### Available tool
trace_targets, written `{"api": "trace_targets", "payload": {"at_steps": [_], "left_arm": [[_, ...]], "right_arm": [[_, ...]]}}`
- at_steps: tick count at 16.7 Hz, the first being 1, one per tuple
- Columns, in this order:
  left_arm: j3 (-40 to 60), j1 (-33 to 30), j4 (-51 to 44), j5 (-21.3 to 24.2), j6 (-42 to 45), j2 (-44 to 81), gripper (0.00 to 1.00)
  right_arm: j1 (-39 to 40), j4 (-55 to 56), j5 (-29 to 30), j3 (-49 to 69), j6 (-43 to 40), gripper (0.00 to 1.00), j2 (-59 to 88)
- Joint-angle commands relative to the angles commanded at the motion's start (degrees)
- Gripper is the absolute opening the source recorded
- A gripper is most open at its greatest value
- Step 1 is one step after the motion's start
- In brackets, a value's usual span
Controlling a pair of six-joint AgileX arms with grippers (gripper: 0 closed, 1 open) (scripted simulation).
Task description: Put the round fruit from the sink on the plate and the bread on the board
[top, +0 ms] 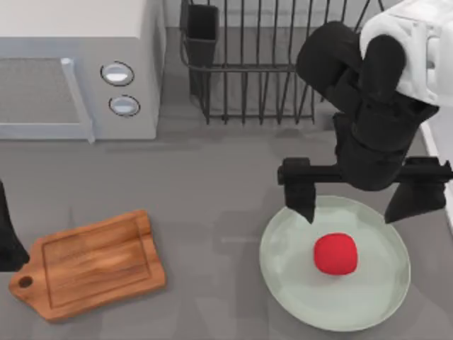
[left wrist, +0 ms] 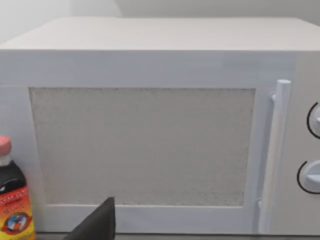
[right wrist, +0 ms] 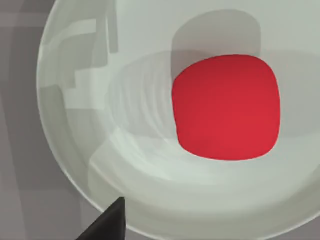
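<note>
- Grey worktop runs under everything, with a white boxy microwave at the back left and a black wire dish rack behind the middle
- Right end effector hangs over the far rim of the large round pale mint-green plate, its two black fingers spread wide apart and holding nothing
- Small bright red roundish fruit lies on the plate near its middle, just in front of the open fingers and between their lines, not touching either one
- Brown wooden rectangular cutting board with a rounded handle and a hole lies at the front left, well apart from the plate, bare on top
- Pale sink edge shows at the right side of the worktop
- Left arm sits parked at the left edge, beside the board's handle
- Right wrist view brings the fruit up close on the glossy plate, its shadow falling on the plate beside it, with one dark fingertip at the edge
- Left wrist view faces the microwave door, its white bar handle and two dials, a dark sauce bottle with a pink cap beside it, and a dark finger tip; how far the left end effector is open I cannot tell
</note>
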Motion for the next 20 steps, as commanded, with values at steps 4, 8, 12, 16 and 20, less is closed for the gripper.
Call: {"api": "trace_targets", "payload": {"at_steps": [4, 8, 12, 16, 20], "left_arm": [[0.0, 0.0, 0.0, 0.0, 0.0, 0.0, 1.00], [0.0, 0.0, 0.0, 0.0, 0.0, 0.0, 1.00], [0.0, 0.0, 0.0, 0.0, 0.0, 0.0, 1.00], [0.0, 0.0, 0.0, 0.0, 0.0, 0.0, 1.00], [0.0, 0.0, 0.0, 0.0, 0.0, 0.0, 1.00]], "right_arm": [[-0.1, 0.0, 0.0, 0.0, 0.0, 1.00, 0.0], [-1.4, 2.6, 0.0, -2.8, -1.4, 1.00, -2.9], [-5.8, 11.2, 0.0, -13.0, -5.9, 1.00, -15.0], [-12.3, 23.9, 0.0, -28.4, -12.5, 1.00, -35.9], [-20.0, 39.1, 0.0, -46.9, -20.4, 1.00, -61.6]]}}
